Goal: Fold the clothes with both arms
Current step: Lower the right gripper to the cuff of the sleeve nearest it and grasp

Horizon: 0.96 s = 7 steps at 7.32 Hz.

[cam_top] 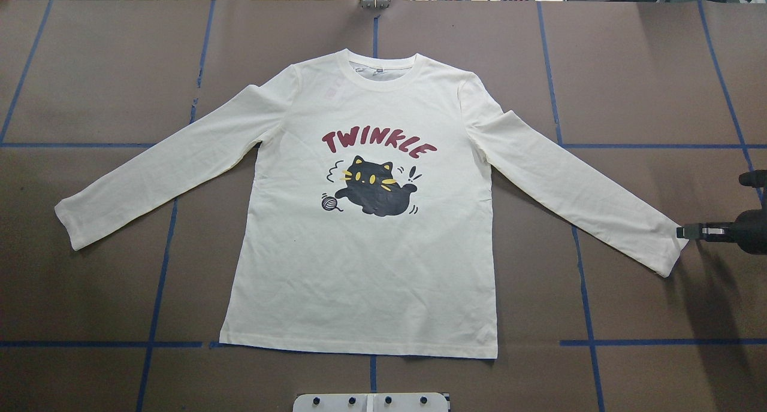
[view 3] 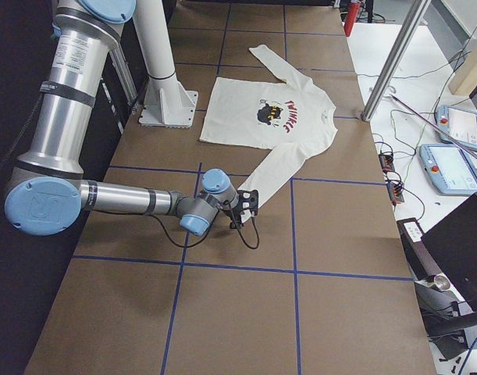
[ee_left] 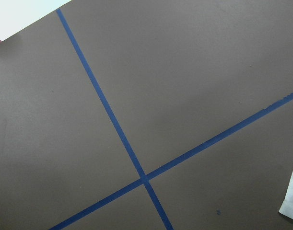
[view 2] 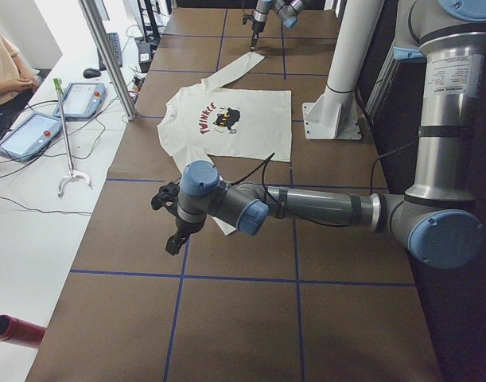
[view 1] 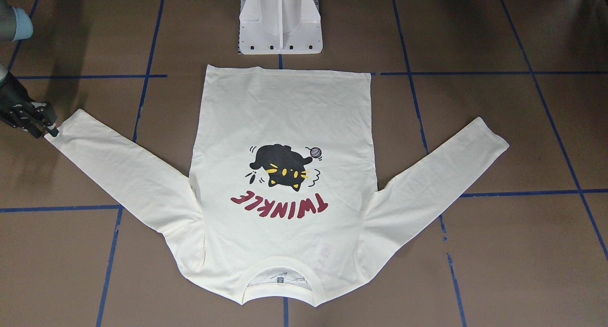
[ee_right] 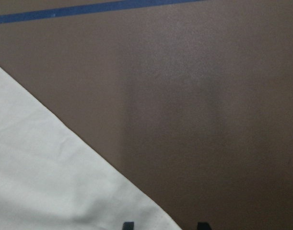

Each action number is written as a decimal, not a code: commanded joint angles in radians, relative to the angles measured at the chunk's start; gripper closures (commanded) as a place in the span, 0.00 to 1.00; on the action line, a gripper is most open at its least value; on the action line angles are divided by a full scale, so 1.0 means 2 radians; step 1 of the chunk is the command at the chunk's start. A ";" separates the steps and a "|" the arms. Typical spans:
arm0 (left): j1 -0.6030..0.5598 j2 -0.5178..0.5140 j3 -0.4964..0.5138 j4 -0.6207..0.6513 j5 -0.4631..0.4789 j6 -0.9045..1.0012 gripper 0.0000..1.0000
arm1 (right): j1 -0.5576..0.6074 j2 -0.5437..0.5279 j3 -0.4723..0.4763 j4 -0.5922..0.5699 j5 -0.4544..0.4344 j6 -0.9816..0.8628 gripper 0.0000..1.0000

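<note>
The cream shirt (cam_top: 359,268) lies flat on the brown table, cat print and "TWINKLE" lettering up, both sleeves spread out; it also shows in the front view (view 1: 285,127). My right gripper (cam_top: 683,232) is low at the right sleeve's cuff (cam_top: 668,250). In the right wrist view its two fingertips (ee_right: 128,225) stand apart, with the cuff's edge (ee_right: 64,182) reaching between them. My left gripper (view 2: 173,239) hovers just outside the left sleeve's cuff (cam_top: 66,220). It shows only in the exterior left view, so I cannot tell whether it is open or shut. The left wrist view catches a cuff corner (ee_left: 292,201).
The white pedestal base (view 1: 280,27) stands just behind the shirt's hem. Blue tape lines (cam_top: 168,244) cross the table. A side bench holds teach pendants (view 2: 36,131), and an operator (view 2: 4,72) sits there. A red object (view 2: 12,330) lies by the table's near corner.
</note>
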 commanded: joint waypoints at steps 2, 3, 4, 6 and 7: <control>0.000 0.001 0.001 0.000 0.003 0.001 0.00 | -0.001 0.005 -0.001 0.001 0.000 0.000 0.87; -0.001 0.001 0.000 0.000 0.003 0.001 0.00 | -0.001 0.005 -0.001 0.001 0.000 -0.004 1.00; -0.001 0.001 0.000 0.000 0.003 0.001 0.00 | -0.001 0.006 -0.001 0.001 0.000 -0.004 1.00; -0.003 0.002 0.000 0.000 0.003 0.001 0.00 | 0.002 0.006 0.030 -0.006 0.009 -0.006 1.00; -0.003 0.002 0.000 0.000 0.002 0.002 0.00 | 0.019 0.006 0.062 -0.033 0.032 -0.006 1.00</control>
